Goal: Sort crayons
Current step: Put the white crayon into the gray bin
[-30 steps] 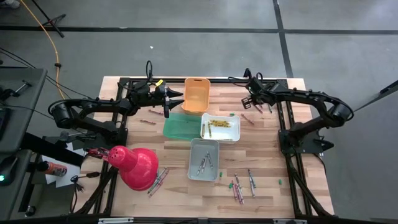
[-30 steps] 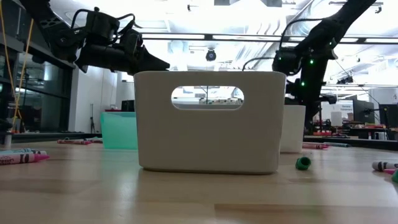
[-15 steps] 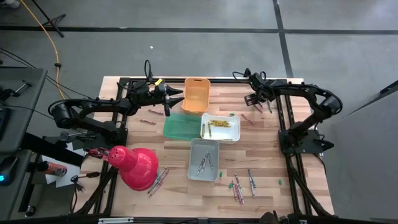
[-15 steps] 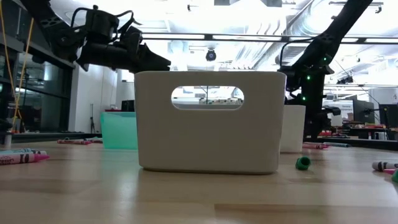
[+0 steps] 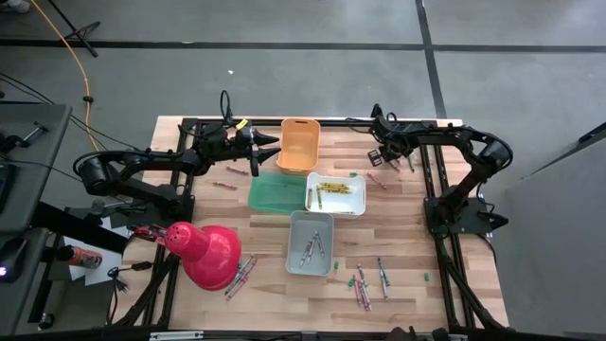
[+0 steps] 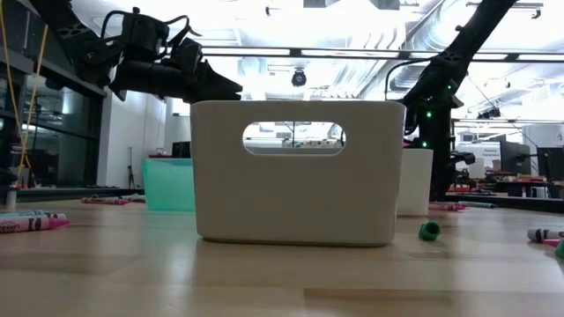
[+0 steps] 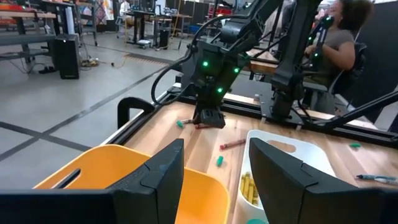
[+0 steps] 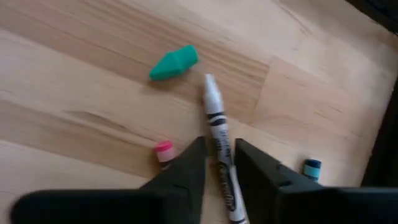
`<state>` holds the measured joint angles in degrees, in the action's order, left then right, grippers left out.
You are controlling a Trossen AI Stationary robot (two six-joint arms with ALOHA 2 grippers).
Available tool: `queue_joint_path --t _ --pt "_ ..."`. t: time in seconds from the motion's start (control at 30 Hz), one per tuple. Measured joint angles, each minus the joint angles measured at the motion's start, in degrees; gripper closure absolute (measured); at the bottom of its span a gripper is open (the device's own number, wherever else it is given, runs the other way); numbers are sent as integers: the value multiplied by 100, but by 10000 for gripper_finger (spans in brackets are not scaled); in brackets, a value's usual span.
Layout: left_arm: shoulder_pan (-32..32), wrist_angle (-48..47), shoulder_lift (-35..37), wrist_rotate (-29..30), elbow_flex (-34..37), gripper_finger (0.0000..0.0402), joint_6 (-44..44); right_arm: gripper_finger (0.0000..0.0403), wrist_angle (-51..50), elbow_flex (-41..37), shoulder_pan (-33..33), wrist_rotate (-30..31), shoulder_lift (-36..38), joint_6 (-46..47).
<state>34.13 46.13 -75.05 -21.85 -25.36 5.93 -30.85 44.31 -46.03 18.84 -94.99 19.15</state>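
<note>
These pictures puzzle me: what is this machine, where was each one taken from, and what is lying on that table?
It is a robot with two dark arms, each ending in a two-fingered tool. One picture looks straight down, one looks level across the wooden table, and two come from cameras on the wrists. On the table sit an orange bin, a green bin, a white bin holding yellow crayons and a grey bin, with loose crayons scattered about. The left tool hangs open beside the orange bin, empty. The right tool sits low over the boards, its fingers either side of a white crayon.
</note>
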Motion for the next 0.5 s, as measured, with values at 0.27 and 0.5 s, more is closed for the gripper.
queue_joint_path --t 0.27,0.5 --pt "-2 -280 277 -13 -2 233 145 395 -24 -3 252 351 -171 29" --pt "0 -701 742 -10 -2 233 6 402 -299 -106 510 318 408 87"
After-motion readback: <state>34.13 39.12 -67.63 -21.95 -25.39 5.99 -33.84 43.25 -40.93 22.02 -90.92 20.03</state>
